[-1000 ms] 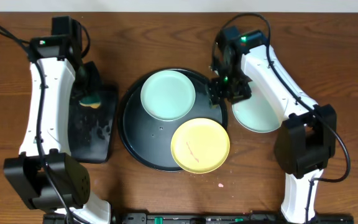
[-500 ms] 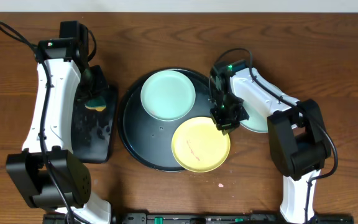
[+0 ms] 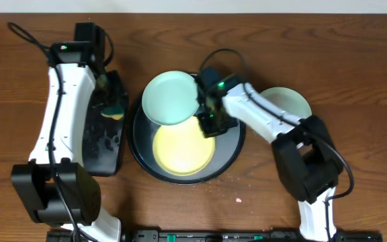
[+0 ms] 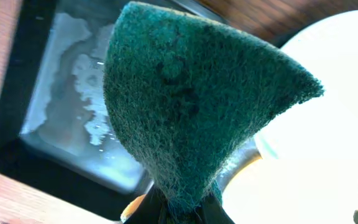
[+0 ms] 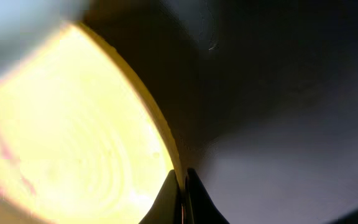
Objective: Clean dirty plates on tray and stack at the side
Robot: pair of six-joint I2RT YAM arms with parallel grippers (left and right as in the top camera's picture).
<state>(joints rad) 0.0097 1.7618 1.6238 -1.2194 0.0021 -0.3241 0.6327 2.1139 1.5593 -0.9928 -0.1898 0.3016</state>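
The pale yellow plate (image 3: 180,149) lies in the large black tray (image 3: 232,149), and my right gripper (image 3: 209,122) is shut on its upper right rim. The right wrist view shows the fingers pinching that yellow plate (image 5: 73,143) at its edge, with my right gripper (image 5: 183,190) over the dark tray (image 5: 278,124). One mint plate (image 3: 171,99) sits on the tray's upper left. A second mint plate (image 3: 286,104) rests on the table to the right. My left gripper (image 3: 111,101) is shut on a green sponge (image 3: 116,110) beside the tray. Close up, the sponge (image 4: 191,106) sticks out of that left gripper (image 4: 188,208).
A rectangular black tray (image 3: 99,151) with wet foam lies under the left arm; its wet bottom (image 4: 67,124) shows in the left wrist view. A small pink crumb (image 3: 238,199) lies on the wood in front of the round tray.
My right gripper went from open to shut on the yellow plate's rim and pulled it left toward the tray's middle. The left arm drifted slightly right with the sponge.
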